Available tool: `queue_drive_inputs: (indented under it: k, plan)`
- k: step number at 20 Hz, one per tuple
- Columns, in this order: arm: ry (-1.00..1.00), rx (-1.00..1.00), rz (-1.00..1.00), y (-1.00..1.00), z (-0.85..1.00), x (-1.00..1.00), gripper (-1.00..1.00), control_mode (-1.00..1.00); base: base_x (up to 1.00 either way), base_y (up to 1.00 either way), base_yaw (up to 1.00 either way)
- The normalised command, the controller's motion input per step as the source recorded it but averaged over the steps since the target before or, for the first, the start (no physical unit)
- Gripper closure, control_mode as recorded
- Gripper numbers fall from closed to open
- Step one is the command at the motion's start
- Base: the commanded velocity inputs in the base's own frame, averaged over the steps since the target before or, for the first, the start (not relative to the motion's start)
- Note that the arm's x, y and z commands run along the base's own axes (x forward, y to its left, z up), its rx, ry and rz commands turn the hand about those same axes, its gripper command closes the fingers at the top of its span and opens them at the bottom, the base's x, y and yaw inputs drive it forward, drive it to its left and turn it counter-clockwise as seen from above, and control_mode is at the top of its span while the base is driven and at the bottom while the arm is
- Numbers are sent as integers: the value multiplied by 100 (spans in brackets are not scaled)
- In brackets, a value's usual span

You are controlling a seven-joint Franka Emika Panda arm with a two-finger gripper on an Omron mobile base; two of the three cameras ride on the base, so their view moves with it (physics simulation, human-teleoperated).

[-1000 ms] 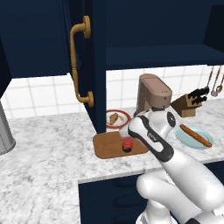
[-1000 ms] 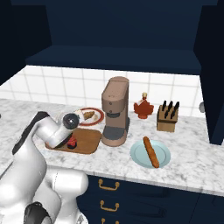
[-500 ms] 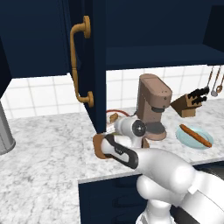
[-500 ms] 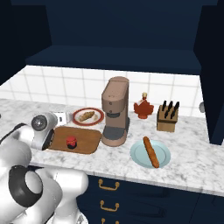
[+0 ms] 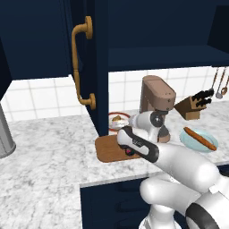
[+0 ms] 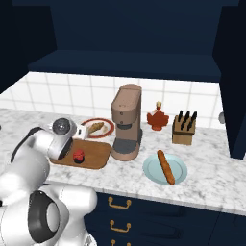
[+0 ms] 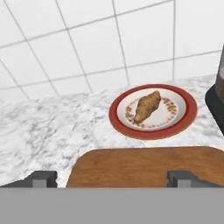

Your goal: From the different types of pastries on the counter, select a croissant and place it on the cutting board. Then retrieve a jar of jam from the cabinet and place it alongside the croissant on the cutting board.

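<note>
In the left base view the arm hides much of the cutting board [image 5: 107, 150] and plate [image 5: 117, 121]

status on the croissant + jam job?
Done: the jar of jam stands on the cutting board. In hand: nothing; the gripper is open, poised above the board's far edge and facing the croissant. Left: the croissant lies on the red-rimmed plate behind the board and has yet to go beside the jar.
</note>
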Motion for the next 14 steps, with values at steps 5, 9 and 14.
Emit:
queue_drive_inputs:
  k: [5,9,14]
  plan:
    - [47,7,-16,0,16,44,-100,-100,0,0,0]
    - [14,-1,-7,4,12,25,-100,-100,0,0,0]
    - [17,0,0,0,-7,60,-100,-100,0,0,0]
